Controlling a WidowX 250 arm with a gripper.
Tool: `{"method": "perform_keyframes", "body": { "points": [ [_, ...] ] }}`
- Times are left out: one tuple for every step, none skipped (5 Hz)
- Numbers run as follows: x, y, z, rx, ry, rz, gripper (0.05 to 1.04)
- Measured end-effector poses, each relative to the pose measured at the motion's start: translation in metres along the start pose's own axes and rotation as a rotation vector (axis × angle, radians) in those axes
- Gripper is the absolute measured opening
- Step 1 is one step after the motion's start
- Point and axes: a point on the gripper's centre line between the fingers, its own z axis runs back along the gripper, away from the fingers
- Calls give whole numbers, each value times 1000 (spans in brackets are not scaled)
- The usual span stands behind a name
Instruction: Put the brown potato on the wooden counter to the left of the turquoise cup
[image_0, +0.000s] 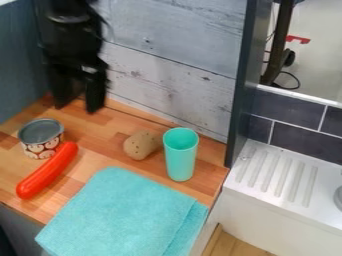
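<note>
Hanging over the counter (123, 124), the gripper (78, 107) is in the upper left of the frame, jaws apart.
The patterned can (41, 145), nearest it, stands left of centre, the red sausage (47, 171) slanting just beside. Near mid-frame, the brown potato (141, 145) lies left of the upright turquoise cup (180, 159); the folded turquoise cloth (123, 215) spreads across the bottom.

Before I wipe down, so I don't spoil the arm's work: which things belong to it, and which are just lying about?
Perhaps the job's, nearest the gripper: tin can, red sausage.

Seemingly just lying about: potato, turquoise cup, folded turquoise cloth.
</note>
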Motion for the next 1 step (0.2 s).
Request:
{"method": "perform_keyframes", "body": {
  "points": [
    [-33, 28, 18, 23, -31, 38, 1001]
  ]
}}
